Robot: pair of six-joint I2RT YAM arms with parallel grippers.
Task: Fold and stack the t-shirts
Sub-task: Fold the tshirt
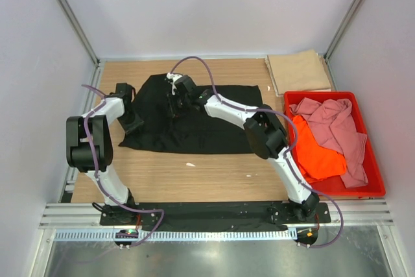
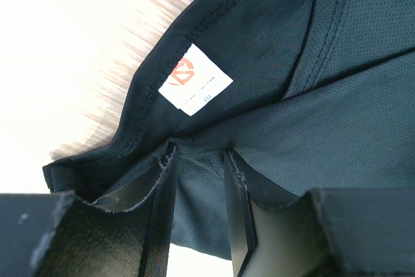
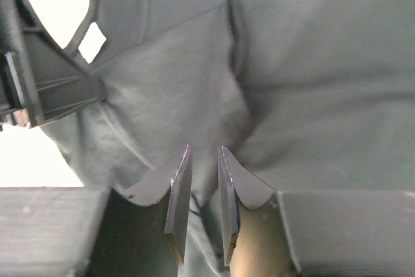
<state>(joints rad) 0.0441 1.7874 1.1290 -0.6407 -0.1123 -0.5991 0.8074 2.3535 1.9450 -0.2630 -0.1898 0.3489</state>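
Spread flat on the worktop: black t-shirt. From above, grips hidden. Only in wrist views: left tool part open on hem cloth just below the white label; right tool nearly together, apparently empty above it.

I couldn't read the small print on the white label; the pink shirt hid much of the orange shirt in the crate
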